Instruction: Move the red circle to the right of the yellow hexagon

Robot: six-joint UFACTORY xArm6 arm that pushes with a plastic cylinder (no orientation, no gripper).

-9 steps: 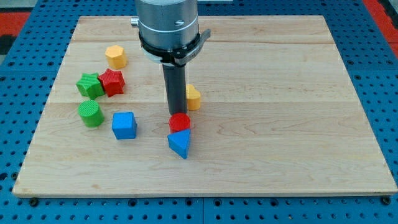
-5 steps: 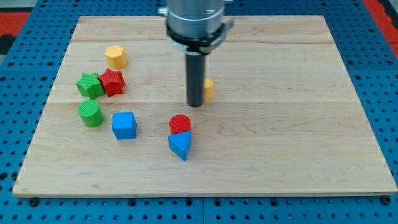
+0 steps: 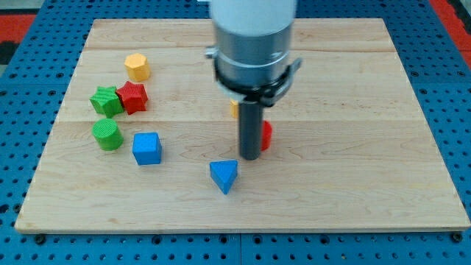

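The rod's tip (image 3: 249, 157) sits on the tabletop (image 3: 353, 177), hard against the red circle (image 3: 266, 135), which peeks out on the rod's right, mid-board. This tool is a plain rod, nothing to open or clamp. The yellow hexagon (image 3: 137, 66) stands far off at upper left. The blue triangle (image 3: 224, 176) lies just below-left of the tip. A yellow block (image 3: 233, 108) hides behind the rod, shape unclear.

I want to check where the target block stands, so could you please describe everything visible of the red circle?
Only a sliver of the red circle shows, at the right edge of the dark rod, which hides the rest. It looks like matte red plastic, lying on the wooden board. My tip sits just to its lower left. An orange-yellow block peeks out above it.
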